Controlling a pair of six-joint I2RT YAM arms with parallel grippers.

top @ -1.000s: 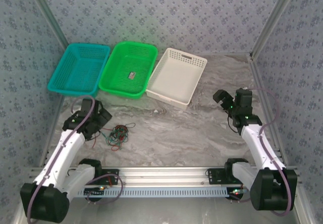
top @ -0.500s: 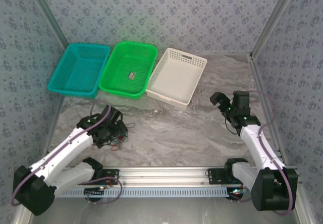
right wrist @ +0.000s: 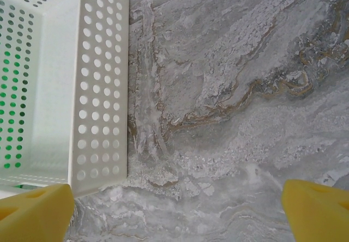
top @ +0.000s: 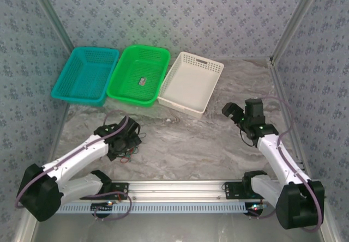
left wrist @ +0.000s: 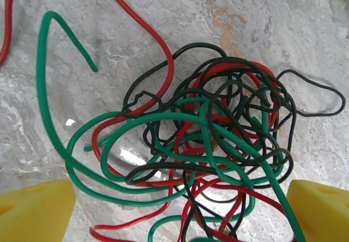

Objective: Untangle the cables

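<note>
The left gripper [left wrist: 177, 209] has swung over the cables [left wrist: 218, 127], fingers apart; a grab looks next; the right gripper [right wrist: 177, 209], also apart, waits far right.

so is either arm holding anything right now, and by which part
Nothing is held. The left gripper hangs with fingers wide open over the tangled cables; the right gripper is open above the table beside the white basket.

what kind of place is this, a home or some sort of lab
Most likely a robot test cell, not a home: a left arm and right arm bolted to an aluminium rail, patterned panel walls boxing in the marble-look table, and a tangle of cables.
</note>
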